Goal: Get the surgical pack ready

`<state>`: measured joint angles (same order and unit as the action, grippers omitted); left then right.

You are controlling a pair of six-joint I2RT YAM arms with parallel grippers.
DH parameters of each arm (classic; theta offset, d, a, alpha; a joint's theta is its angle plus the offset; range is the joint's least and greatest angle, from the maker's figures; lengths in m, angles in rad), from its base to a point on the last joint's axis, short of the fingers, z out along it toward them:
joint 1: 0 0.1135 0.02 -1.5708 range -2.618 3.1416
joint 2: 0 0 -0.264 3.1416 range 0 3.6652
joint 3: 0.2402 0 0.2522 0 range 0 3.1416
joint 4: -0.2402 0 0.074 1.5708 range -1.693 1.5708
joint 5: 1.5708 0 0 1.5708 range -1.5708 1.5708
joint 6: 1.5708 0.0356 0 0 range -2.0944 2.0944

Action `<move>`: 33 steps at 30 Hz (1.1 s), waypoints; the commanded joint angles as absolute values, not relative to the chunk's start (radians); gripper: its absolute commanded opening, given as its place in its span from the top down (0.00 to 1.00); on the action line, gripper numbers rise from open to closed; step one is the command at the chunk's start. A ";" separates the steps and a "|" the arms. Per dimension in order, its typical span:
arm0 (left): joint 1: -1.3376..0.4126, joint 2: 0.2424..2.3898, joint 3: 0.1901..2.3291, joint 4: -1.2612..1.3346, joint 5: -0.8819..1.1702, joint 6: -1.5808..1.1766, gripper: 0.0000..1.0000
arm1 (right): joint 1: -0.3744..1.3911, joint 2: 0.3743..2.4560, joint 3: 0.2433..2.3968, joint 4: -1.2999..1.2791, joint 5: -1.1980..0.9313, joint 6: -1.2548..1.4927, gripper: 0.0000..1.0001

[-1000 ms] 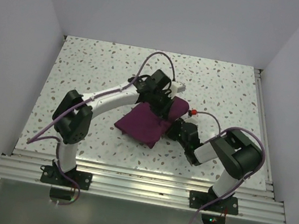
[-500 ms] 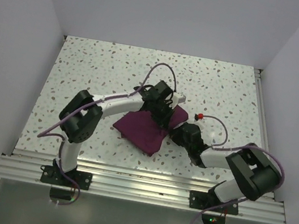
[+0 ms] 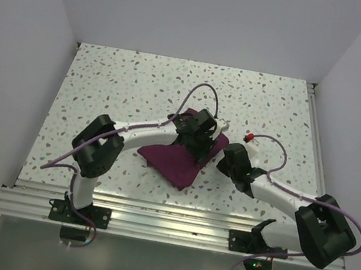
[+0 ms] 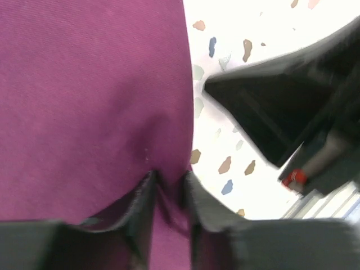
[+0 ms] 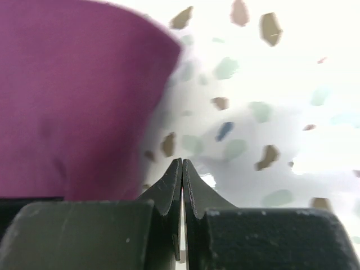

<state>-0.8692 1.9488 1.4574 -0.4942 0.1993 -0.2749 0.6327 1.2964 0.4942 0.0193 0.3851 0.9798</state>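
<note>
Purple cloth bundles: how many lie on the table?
1. The purple cloth bundle lies near the middle of the table, between the left arm and the right arm. The left arm covers its far corner; no second one shows.

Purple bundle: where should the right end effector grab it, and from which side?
The purple bundle lies flat, so probably pinch its rounded right-hand folded edge, low from the right. The right end effector, shut, sits beside that edge and must open first.
</note>
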 commanded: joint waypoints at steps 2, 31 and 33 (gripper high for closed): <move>-0.942 1.844 1.407 -0.453 0.029 -0.322 0.63 | 0.565 1.249 0.534 -0.069 0.408 0.922 0.96; -0.456 1.890 1.575 -0.396 -0.005 -0.273 0.57 | 0.473 1.393 0.811 -0.356 0.356 0.870 0.83; -0.428 1.940 1.606 -0.387 0.028 -0.272 0.62 | 0.462 1.402 0.813 -0.359 0.345 0.865 0.84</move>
